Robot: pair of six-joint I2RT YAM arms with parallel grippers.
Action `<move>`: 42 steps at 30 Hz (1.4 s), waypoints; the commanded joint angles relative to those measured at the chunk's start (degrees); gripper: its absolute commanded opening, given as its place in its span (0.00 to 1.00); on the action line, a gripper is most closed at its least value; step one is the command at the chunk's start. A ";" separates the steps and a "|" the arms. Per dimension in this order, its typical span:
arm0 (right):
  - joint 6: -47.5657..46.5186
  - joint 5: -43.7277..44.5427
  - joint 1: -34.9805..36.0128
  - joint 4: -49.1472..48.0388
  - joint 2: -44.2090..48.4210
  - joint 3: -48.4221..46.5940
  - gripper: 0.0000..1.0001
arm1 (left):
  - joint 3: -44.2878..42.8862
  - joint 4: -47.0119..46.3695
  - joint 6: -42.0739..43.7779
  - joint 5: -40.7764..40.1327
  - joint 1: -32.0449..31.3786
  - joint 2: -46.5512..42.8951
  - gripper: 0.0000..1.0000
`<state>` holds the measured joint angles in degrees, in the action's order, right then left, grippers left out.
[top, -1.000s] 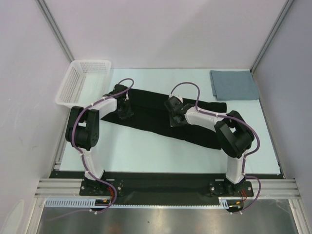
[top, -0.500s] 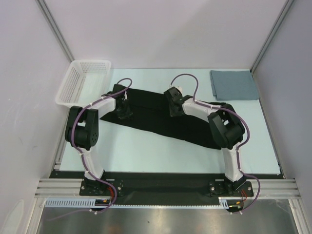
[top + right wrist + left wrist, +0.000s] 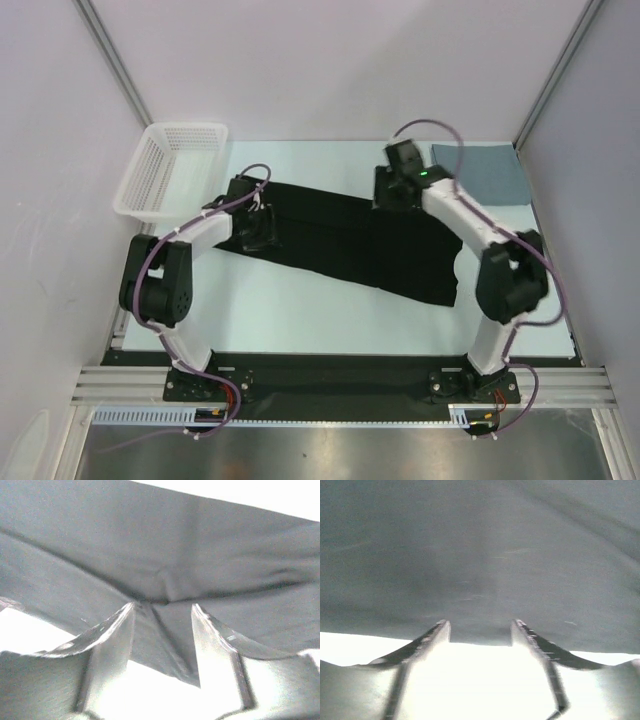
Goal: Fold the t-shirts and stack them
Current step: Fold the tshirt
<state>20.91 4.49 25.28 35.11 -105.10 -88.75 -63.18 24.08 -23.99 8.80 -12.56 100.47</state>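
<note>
The black t-shirt lies flat as a long folded band slanting across the table. My left gripper is low over its left end and stands open at the cloth's edge, with bare bright table between its fingertips. My right gripper is at the shirt's far edge, right of middle. It is open, and a loose corner of black cloth lies between its fingers without being pinched. The grey-blue t-shirt lies folded at the back right, its left edge hidden by the right arm.
A white mesh basket stands at the back left corner, just left of my left arm. Enclosure walls close in the table at the back and on both sides. Pale tabletop shows in front of the black shirt.
My right gripper swung from the middle of the black shirt to its far edge, carrying cloth that way, then opened. The left gripper also opened, staying near the left end.
</note>
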 commanded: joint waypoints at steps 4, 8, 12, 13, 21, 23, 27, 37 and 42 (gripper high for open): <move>0.01 -13.00 -18.03 7.69 13.42 6.30 0.58 | 0.69 -15.71 -8.60 14.65 -8.09 -4.23 0.65; -0.25 -15.91 -24.74 7.25 16.50 12.27 0.58 | -0.89 -26.85 -19.06 20.02 -14.76 0.42 0.68; 0.98 -18.19 -29.49 6.90 17.30 15.80 0.59 | -1.78 -35.66 -32.24 22.05 -20.30 4.55 0.70; 0.98 -18.64 -30.02 6.99 17.38 16.58 0.59 | -1.51 -37.50 -34.61 21.97 -21.36 5.26 0.70; 1.51 -21.01 -32.66 5.14 19.06 20.54 0.59 | -3.25 -40.79 -45.80 16.35 -29.45 11.06 0.63; 1.51 -21.36 -32.66 4.88 19.66 21.33 0.59 | -3.53 -39.54 -47.28 15.46 -30.16 12.29 0.61; 1.24 -21.72 -32.66 4.17 21.51 22.91 0.59 | -3.44 -37.26 -50.53 13.97 -30.86 13.26 0.51; 1.33 -22.60 -32.48 3.38 22.83 24.42 0.59 | -8.89 -31.37 -50.72 12.30 -32.36 17.57 0.50; 1.24 -22.25 -32.31 3.38 23.18 24.68 0.59 | -10.47 -30.40 -50.46 12.82 -32.36 19.15 0.40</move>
<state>22.28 -17.39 -7.20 39.66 -84.05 -64.16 -71.40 -7.07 -73.73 22.15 -44.58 118.72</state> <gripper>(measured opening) 0.588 0.428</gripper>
